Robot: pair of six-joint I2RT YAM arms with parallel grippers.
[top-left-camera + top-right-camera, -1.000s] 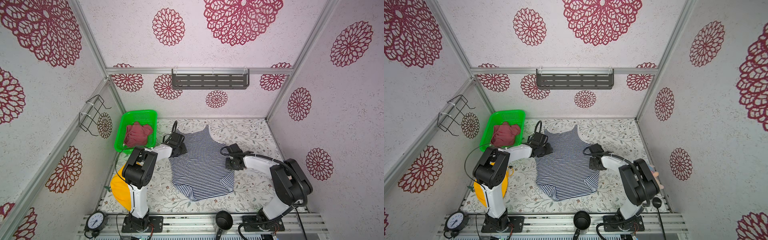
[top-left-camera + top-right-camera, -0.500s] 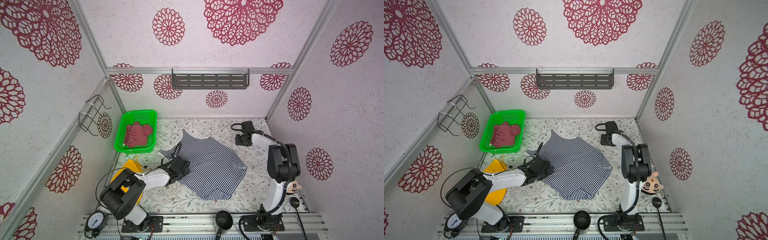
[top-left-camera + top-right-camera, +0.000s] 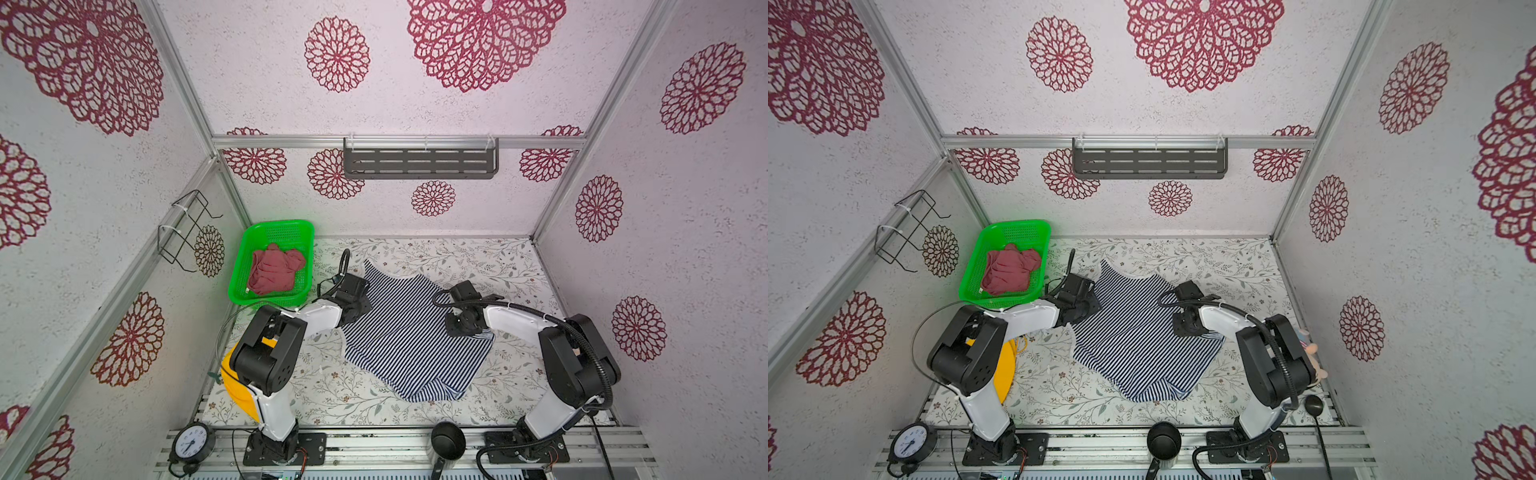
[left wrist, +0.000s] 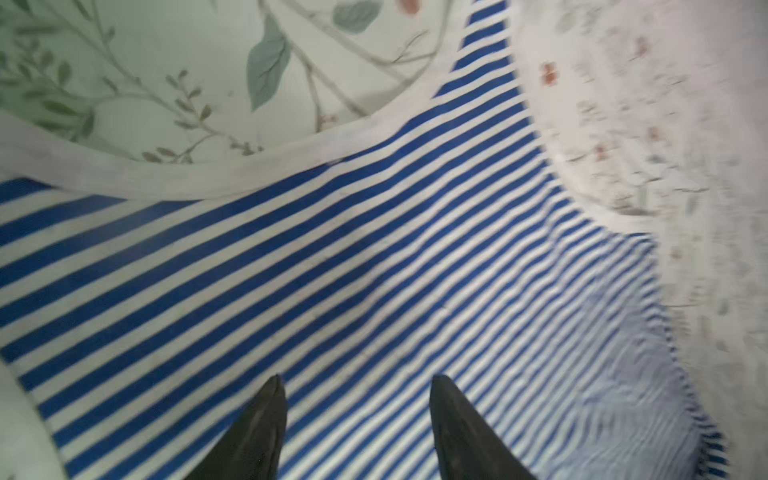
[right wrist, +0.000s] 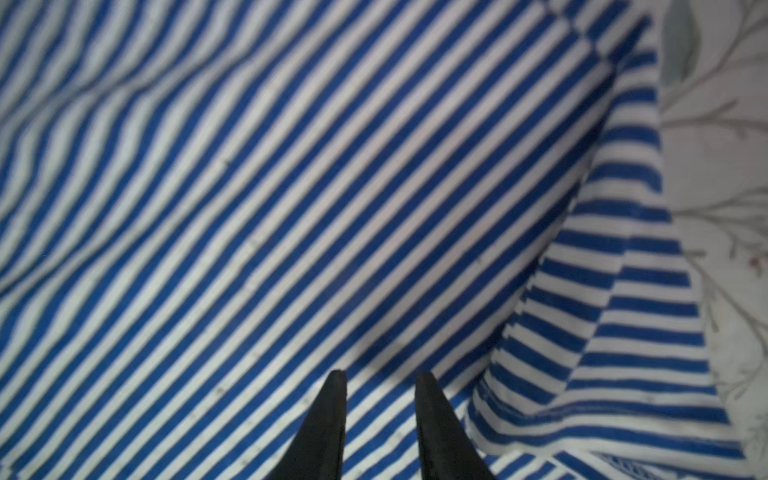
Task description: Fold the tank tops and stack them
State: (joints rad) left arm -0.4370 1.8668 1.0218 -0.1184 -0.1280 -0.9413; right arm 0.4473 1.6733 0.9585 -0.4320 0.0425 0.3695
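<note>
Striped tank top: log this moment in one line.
striped tank top: spread out | red tank top: in green basket | left gripper: open | right gripper: open

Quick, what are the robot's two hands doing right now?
Left gripper: open, empty, over the striped tank top.
Right gripper: slightly open, empty.

You have the navy-and-white striped tank top [image 3: 411,336] spread open, skewed, at the middle of the bench [image 3: 478,257], straps toward the far wall, near hem rumpled. Your plain rose-red tank top [image 3: 274,270] lies crumpled in the green basket [image 3: 278,226], far left corner.
</note>
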